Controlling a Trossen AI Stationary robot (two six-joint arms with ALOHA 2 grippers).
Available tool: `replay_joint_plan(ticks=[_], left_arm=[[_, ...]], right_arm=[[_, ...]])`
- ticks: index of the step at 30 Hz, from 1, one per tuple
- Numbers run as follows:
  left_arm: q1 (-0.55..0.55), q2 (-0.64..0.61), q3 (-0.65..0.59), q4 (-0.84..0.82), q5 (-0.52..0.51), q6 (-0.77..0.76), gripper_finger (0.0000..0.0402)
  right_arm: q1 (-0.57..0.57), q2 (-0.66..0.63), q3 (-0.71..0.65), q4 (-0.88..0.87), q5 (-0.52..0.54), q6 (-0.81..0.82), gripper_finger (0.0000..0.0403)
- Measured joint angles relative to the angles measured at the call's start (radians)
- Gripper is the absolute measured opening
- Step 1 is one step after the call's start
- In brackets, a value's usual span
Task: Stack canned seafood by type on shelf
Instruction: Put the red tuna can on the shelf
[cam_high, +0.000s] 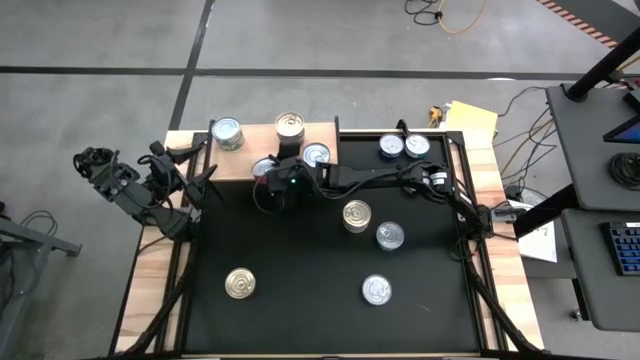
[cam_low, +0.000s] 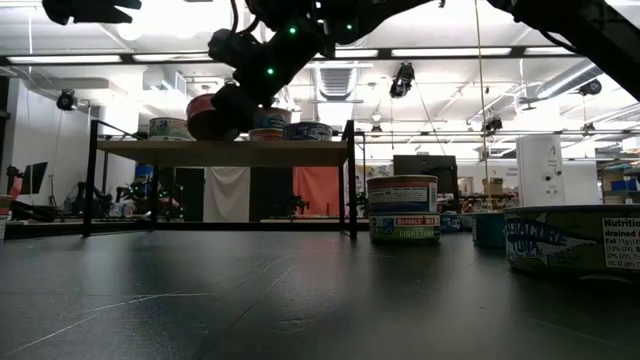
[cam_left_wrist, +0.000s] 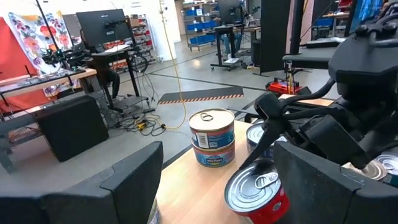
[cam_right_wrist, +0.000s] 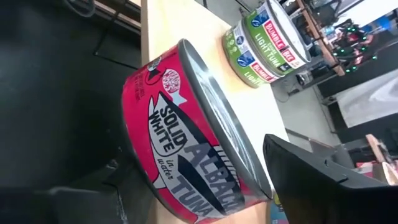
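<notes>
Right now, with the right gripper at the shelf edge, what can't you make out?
- Red can: whether it rests fully on the shelf; high view, right gripper covers it.
- Right gripper: grip or release unclear; right wrist view, fingers cropped.
- Lower can of the stack: label too small, left wrist view.
- Front-right can: cut off, low view.

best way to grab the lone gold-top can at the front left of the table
Grip the gold-top can across its short round side wall, coming straight down from above. It stands upright with its lid up and open black table all around it, so the fingers can straddle it.
</notes>
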Motion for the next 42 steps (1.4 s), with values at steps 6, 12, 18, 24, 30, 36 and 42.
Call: replay_joint_plan(ticks=[6, 12, 18, 24, 30, 36, 42], left_arm=[[0.000, 0.002, -0.027, 0.003, 0.136, -0.073, 0.0288], [0.000, 0.018, -0.123, 0.117, 0.265, -0.071, 0.0288], [0.000, 0.044, -0.237, 0.255, 0.299, -0.063, 0.0284], [0.000, 0.055, -0.314, 0.380, 0.318, -0.028, 0.0235], [0.000, 0.074, -0.397, 0.471, 0.100, -0.012, 0.0106], [0.000, 0.098, -0.443, 0.537, 0.069, -0.018, 0.0008], [0.010, 0.132, -0.458, 0.556, 0.109, -0.044, 0.0002]], right_arm=[[-0.008, 0.000, 0.000, 0.001, -0.012, 0.010, 0.0276], [-0.016, 0.003, 0.000, 0.025, -0.012, -0.001, 0.0269], [-0.016, 0.003, 0.000, 0.034, -0.014, -0.014, 0.0265], [-0.016, 0.004, 0.000, 0.037, -0.014, -0.017, 0.0272], [-0.016, 0.004, 0.000, 0.040, -0.015, -0.027, 0.0264], [-0.016, 0.005, 0.000, 0.063, -0.024, -0.044, 0.0254], [-0.019, 0.005, -0.001, 0.074, -0.067, -0.053, 0.0258]])
